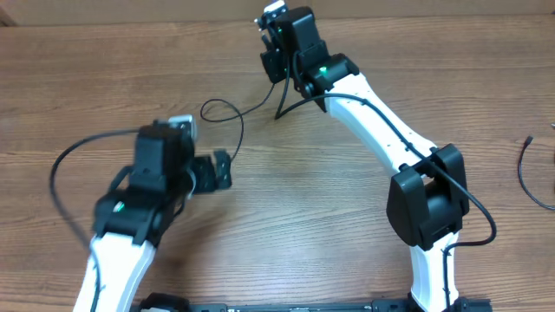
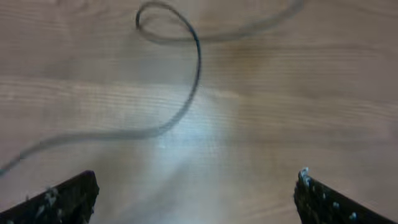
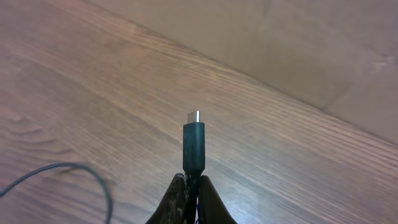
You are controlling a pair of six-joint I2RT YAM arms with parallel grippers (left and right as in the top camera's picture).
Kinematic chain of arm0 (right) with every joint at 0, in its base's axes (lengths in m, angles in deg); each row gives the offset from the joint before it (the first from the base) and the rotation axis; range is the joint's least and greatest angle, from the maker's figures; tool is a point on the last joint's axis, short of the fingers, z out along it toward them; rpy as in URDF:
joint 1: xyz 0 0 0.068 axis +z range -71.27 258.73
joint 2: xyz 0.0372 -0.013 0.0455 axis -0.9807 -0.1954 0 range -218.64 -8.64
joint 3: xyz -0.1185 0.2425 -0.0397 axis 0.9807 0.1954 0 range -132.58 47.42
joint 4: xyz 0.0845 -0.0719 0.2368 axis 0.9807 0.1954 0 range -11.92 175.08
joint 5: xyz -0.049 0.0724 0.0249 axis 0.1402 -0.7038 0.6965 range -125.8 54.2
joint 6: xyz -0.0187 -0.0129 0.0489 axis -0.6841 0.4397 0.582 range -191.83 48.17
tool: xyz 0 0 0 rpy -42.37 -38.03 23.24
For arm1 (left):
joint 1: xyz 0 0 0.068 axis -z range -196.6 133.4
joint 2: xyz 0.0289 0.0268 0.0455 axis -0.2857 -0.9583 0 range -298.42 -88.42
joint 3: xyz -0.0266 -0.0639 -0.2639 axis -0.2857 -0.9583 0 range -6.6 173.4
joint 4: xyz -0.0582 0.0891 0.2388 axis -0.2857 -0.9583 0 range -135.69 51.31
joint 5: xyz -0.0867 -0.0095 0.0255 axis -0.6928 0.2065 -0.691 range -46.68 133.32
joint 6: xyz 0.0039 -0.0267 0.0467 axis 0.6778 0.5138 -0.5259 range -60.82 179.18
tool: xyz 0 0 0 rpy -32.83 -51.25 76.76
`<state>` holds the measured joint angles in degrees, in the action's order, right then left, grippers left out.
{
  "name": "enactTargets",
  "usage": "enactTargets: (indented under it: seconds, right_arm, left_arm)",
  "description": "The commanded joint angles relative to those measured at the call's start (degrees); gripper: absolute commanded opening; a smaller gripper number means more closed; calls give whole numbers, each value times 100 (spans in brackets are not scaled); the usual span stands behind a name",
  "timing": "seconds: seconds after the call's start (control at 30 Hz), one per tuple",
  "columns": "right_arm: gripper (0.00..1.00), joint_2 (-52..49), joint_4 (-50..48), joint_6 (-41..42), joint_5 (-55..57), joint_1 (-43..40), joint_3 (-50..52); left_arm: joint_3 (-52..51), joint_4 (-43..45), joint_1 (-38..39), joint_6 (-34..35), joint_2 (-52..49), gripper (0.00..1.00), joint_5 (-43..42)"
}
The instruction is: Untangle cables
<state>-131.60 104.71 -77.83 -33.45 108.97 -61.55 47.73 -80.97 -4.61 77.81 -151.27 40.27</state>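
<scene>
1. Nearest the robot's base, the left gripper (image 2: 198, 179) hovers over the desk (image 1: 303, 234) with its fingers spread wide, holding nothing.
2. At about the same depth, but well apart at the desk's right edge, lies a second cable (image 1: 522, 169).
3. Just beyond the left gripper, a thin black cable (image 2: 198, 62) curls into a small loop on the wood.
4. Farthest out, the right gripper (image 3: 191, 183) pinches a black plug (image 3: 193, 143), with the metal tip pointing away from the fingers.
</scene>
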Motion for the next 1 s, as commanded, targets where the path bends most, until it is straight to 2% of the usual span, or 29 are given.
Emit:
enactTargets:
  seconds: [0.0,0.13,0.27,0.3,0.33,0.4,0.57,0.63,0.67,0.7,0.73,0.8,0.83,0.87,0.97]
  right_arm:
    - [4,350,33,39,-11,199,-105]
    - [4,553,116,39,-107,289,-105]
    - [4,737,256,173,-671,286,-105]
    - [4,765,284,173,-844,286,-105]
    - [4,789,315,188,-1016,286,-105]
    - [4,828,352,326,-1270,286,-105]
    - [4,901,393,345,-1709,291,-105]
    - [4,909,411,437,-1784,293,-105]
    - [4,918,415,433,-1810,293,-105]
    - [4,918,420,431,-1810,291,-105]
    - [4,918,422,428,-1810,291,-105]
    - [4,918,420,428,-1808,273,-105]
    - [4,918,417,426,-1808,251,-105]
    - [4,918,415,426,-1810,234,-105]
    - [4,918,415,422,-1805,177,-105]
  left_arm:
    - [-437,732,4,-234,-667,100,284]
    - [-546,1633,4,-688,-1635,100,-186]
    - [-546,2365,4,-1078,-2441,98,-584]
    - [-546,2514,4,-1141,-2579,96,-634]
    - [-546,2675,4,-1176,-2710,89,-669]
    - [-546,2933,4,-1250,-2885,87,-693]
    - [-546,3259,4,-1362,-3003,91,-678]
    - [-544,3292,2,-1381,-3003,73,-588]
    - [-542,3289,2,-1379,-3003,67,-507]
    - [-544,3287,2,-1379,-3003,68,-459]
    - [-542,3270,4,-1381,-3003,73,-442]
    - [-542,3206,4,-1394,-3003,91,-444]
    - [-542,3165,4,-1394,-3001,96,-442]
    - [-542,3130,4,-1394,-3001,100,-442]
    - [-533,3018,2,-1397,-2970,100,-437]
